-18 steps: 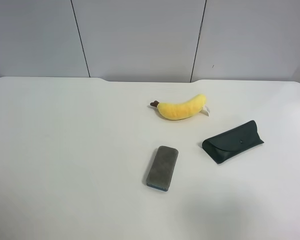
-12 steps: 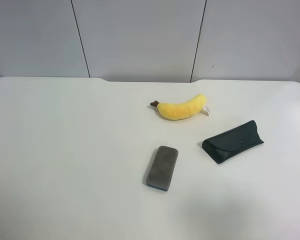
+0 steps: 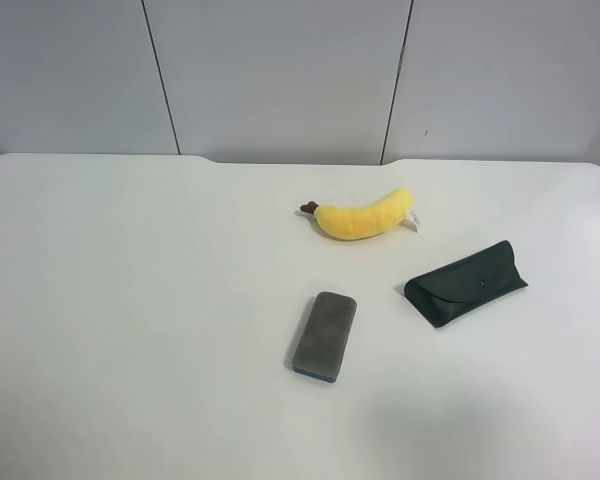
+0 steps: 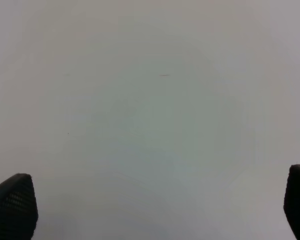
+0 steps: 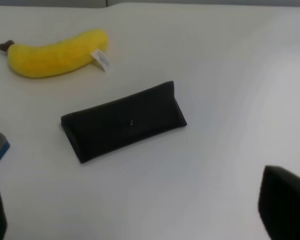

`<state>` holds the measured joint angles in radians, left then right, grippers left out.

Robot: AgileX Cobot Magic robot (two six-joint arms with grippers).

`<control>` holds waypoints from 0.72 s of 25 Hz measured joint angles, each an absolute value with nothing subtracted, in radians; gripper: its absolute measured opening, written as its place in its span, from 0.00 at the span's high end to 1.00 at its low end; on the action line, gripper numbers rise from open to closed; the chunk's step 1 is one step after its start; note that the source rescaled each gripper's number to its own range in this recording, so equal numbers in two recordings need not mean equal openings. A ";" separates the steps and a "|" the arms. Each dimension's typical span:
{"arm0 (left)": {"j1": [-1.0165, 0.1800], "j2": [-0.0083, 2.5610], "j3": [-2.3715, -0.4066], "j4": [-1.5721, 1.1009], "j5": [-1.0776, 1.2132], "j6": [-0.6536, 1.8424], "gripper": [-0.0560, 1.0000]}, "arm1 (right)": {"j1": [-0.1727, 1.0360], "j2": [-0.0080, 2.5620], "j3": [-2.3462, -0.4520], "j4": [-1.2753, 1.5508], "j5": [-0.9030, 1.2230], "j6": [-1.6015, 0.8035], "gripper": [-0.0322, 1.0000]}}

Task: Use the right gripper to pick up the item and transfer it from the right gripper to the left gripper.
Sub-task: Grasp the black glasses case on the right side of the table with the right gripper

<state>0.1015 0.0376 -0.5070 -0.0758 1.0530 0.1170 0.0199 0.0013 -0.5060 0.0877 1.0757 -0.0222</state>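
The item, a dark green glasses case (image 3: 466, 284) with a fold-over flap and small snap, lies flat on the white table (image 3: 130, 300) toward the exterior high view's right. The right wrist view shows the same case (image 5: 124, 121) ahead of my right gripper (image 5: 140, 212), whose two black fingertips (image 5: 285, 207) stand far apart at the frame's corners, open and empty. My left gripper (image 4: 155, 207) is also open, its fingertips (image 4: 12, 205) wide apart over bare table with nothing between them. Neither arm shows in the exterior high view.
A yellow plush banana (image 3: 362, 216) lies beyond the case, also seen as the banana (image 5: 55, 54) in the right wrist view. A grey felt case (image 3: 325, 336) rests nearer the table's middle front. A grey panelled wall (image 3: 280, 70) backs the table.
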 joint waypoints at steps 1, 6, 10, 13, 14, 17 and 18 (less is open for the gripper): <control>0.102 0.038 -0.507 -0.076 1.053 0.117 0.00 | 0.020 0.018 -0.518 0.088 1.085 -0.017 0.00; 0.102 0.038 -0.507 -0.076 1.053 0.117 0.00 | 0.020 0.250 -0.647 0.088 1.149 0.016 0.00; 0.102 0.038 -0.507 -0.076 1.053 0.117 0.00 | 0.020 0.482 -0.763 0.088 1.177 0.022 0.00; 0.102 0.038 -0.507 -0.076 1.053 0.117 0.00 | 0.033 0.645 -0.840 0.089 1.197 0.031 0.00; 0.102 0.038 -0.507 -0.076 1.053 0.117 0.00 | 0.035 0.690 -0.855 0.090 1.205 0.040 0.00; 0.102 0.038 -0.507 -0.076 1.053 0.117 0.00 | 0.035 0.840 -0.880 0.093 1.212 0.101 0.00; 0.102 0.038 -0.507 -0.076 1.053 0.117 0.00 | 0.035 0.877 -0.881 0.095 1.215 0.125 0.00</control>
